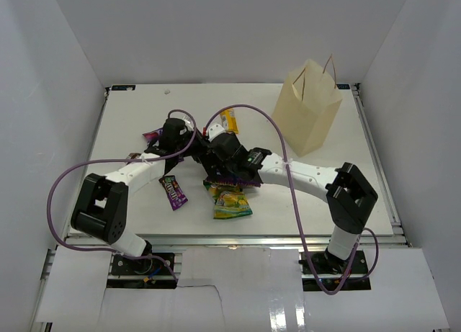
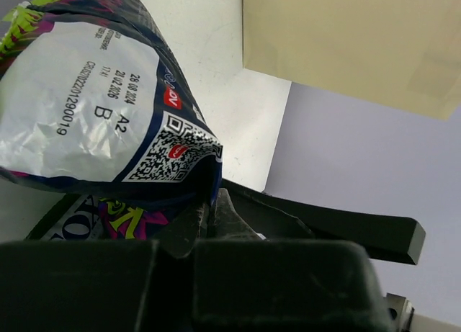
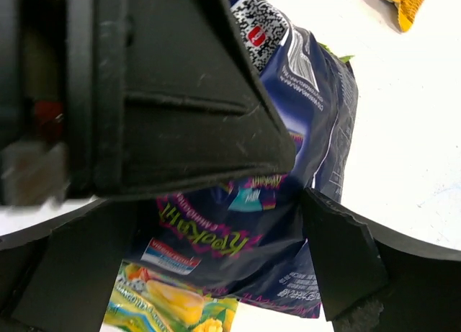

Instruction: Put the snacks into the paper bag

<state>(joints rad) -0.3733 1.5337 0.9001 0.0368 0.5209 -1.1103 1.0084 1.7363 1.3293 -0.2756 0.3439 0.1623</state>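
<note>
Pinching only an end seam of the chip bag, the left gripper is clenched on a thin strip of crinkly foil. That small hold is the main risk: the puffy packet sticks out to one side, so a quick swing toward the paper bag may let it twist or slide out. The right gripper is released, its jaws spread wide on either side of the same packet without squeezing it. If the left arm pulls away while they bracket the foil, the packet could snag on a finger and be tugged free. The chip bag is well to the left of the paper bag and nearer the arms, not yet over its mouth. The paper bag looks light and stands upright, so a packet brought in low could shove its wall, tip it or catch a handle. A green-yellow pack, a purple candy pack and a yellow-orange bar also lie left of the paper bag, close under the arms, where a low sweep could scatter them
</note>
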